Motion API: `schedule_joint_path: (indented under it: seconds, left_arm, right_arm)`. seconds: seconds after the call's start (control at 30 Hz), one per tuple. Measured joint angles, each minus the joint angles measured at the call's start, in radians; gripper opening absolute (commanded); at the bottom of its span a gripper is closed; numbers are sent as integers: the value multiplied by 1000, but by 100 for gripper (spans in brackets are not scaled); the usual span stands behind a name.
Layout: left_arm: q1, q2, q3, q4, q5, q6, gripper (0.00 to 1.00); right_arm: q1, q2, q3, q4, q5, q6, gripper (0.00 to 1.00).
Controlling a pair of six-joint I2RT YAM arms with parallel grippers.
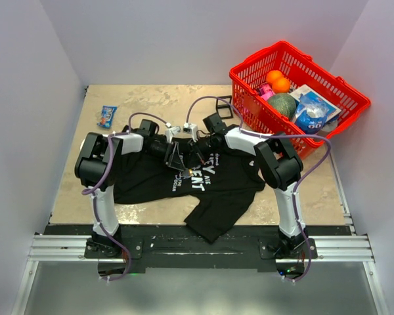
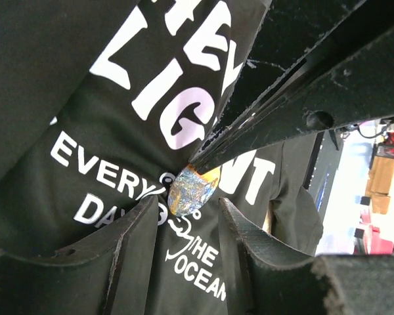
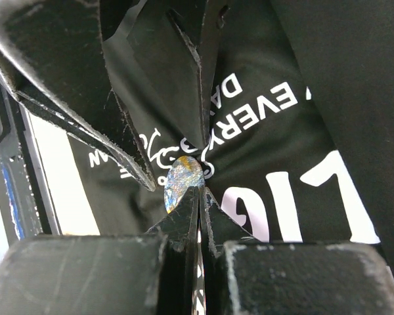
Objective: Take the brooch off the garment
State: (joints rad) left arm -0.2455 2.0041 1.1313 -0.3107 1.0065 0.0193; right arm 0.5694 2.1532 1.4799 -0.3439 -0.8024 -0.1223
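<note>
On table (image 1: 151,102), L to R. Candy pkt (image 1: 107,116): far L, well apart from the work. L jaws: approx half open, tips flanking brooch (image 2: 192,190), nothing held. Brooch sat mid-chest on garment (image 1: 144,180), among white lettering. R jaws: closed, tips appeared to nip brooch rim. Red basket (image 1: 257,56): far R. Step note: L needed to pin cloth beside brooch while R drew straight off, slowly, w/o tearing.

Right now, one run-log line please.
left gripper: open, flanking brooch | right gripper: shut, tips at brooch edge | brooch: on garment, not removed
</note>
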Motion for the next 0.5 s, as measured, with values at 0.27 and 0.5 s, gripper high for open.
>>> schedule_joint_path:
  seconds: [0.27,0.5]
  left_arm:
    - [2,17,26,-21,7,29,43]
    - [58,-22,11,-103,-25,99,43]
  right_arm:
    - [-16,0,-21,-6,21,-18,26]
    - [-35,1,-23,-14,-16,-34,32]
